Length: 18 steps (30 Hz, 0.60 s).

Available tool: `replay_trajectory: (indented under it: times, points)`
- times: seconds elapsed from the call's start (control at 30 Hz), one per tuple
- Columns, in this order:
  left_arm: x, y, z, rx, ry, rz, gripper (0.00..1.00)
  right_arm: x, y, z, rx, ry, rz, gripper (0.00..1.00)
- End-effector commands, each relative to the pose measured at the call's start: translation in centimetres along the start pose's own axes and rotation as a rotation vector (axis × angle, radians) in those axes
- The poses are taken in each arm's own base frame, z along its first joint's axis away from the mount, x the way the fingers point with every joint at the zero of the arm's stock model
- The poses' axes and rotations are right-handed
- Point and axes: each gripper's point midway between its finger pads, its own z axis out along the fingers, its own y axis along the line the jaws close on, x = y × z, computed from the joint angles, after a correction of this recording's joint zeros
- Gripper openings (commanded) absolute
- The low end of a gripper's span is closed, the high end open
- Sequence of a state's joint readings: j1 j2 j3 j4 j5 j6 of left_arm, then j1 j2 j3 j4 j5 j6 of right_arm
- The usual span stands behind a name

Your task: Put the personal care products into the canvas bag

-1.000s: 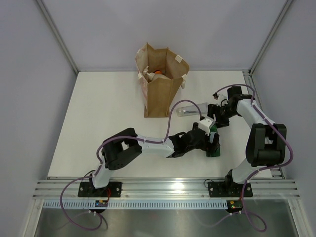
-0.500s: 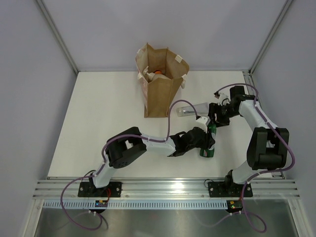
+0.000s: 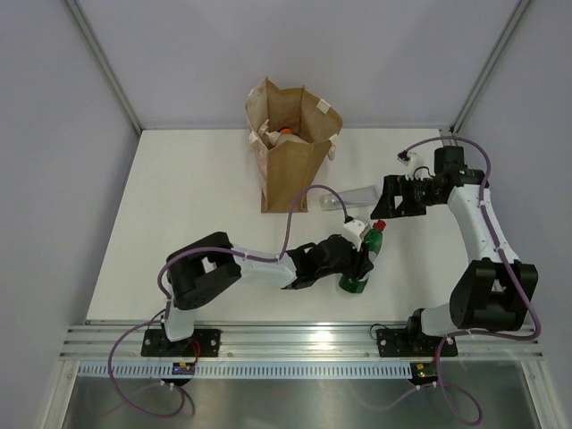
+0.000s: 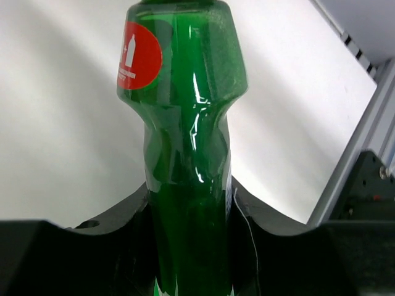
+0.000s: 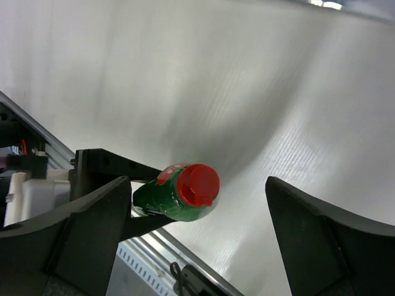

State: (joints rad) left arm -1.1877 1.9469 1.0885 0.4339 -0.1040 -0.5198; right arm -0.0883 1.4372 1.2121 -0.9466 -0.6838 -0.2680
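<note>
Nearest the arm bases, the left gripper is clamped on the dark green bottle, out to the front right of the canvas bag and well apart from it. From the left wrist, both black fingers are pressed against the bottle's narrow waist. The glossy green body runs on past the fingertips, and there's a round red sticker on its wider part. From above, the bottle is tilted, its red cap on the end nearer the bag's right side and its base on the end away from the bag. I can't tell whether that base touches the table.

One step closer to the bag's level, on its right, the right gripper hangs over the table with its jaws spread wide and nothing between them. In the right wrist view, the two dark fingers stand far apart. The red cap shows in the gap but beyond them, touching neither pad.

Closer again, a silver tube lies flat on the table just off the bag's right side, between the bag and the right gripper. It's apart from both.

Farthest back, the bag stands upright with its mouth open and the whitish handles at the rim. Inside, an orange bottle peeks out, with something pale beside it that I can't make out.
</note>
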Motion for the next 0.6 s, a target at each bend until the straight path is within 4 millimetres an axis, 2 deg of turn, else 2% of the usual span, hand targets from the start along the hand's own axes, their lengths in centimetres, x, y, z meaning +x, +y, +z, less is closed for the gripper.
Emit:
replay_trajectory:
  times: [0.0,0.03,0.1,0.13,0.2,0.23,0.27,0.3,0.33,0.37,0.43,0.47,0.53,0.57]
  points:
    - [-1.7,-1.2,-2.4,0.075,-0.033,0.087,0.0,-2.9,1.7,-3.1,-0.019,-0.122,-0.102,0.99]
    - [-2.4,-1.6,-3.2,0.09,-0.043,0.095,0.0,-3.3,2.5,-3.9,-0.043,-0.152,-0.124,0.99]
    - [-1.7,-1.1,-4.4,0.083,-0.013,0.12,0.0,-3.4,2.8,-5.0,-0.056,-0.188,-0.148,0.99]
    - [-3.1,-1.9,-5.7,0.106,-0.039,0.126,0.0,-3.4,3.8,-5.8,-0.082,-0.219,-0.179,0.99]
    - [-3.5,-1.8,-7.2,0.093,-0.022,0.153,0.0,-2.7,4.4,-6.6,-0.099,-0.243,-0.224,1.0]
    - [-3.7,-1.8,-8.0,0.078,0.01,0.163,0.0,-2.4,5.3,-7.4,-0.102,-0.271,-0.26,1.0]
    - [-5.5,-2.5,-9.3,0.088,-0.016,0.183,0.0,-2.2,5.8,-7.7,-0.109,-0.283,-0.293,0.99]
    - [-6.4,-2.6,-10.0,0.075,-0.018,0.19,0.0,-1.5,6.3,-8.1,-0.111,-0.3,-0.312,1.0]
    - [-8.8,-3.5,-10.8,0.077,-0.052,0.192,0.0,-1.4,6.6,-8.1,-0.118,-0.317,-0.326,0.99]
    - [-9.8,-3.6,-12.1,0.062,-0.044,0.198,0.0,-1.3,6.9,-8.2,-0.125,-0.327,-0.325,1.0]
    - [-12.6,-3.4,-13.5,0.038,-0.076,0.18,0.0,-0.6,7.4,-7.9,-0.155,-0.354,-0.328,0.99]
    - [-15.1,-4.0,-14.9,0.046,-0.114,0.16,0.0,-0.3,7.7,-7.9,-0.174,-0.36,-0.326,1.0]
    - [-17.9,-3.4,-16.3,0.043,-0.15,0.129,0.0,0.2,7.6,-7.9,-0.162,-0.363,-0.333,0.99]
    - [-20.1,-3.6,-17.2,0.051,-0.195,0.105,0.0,0.2,7.5,-8.0,-0.151,-0.365,-0.344,1.0]
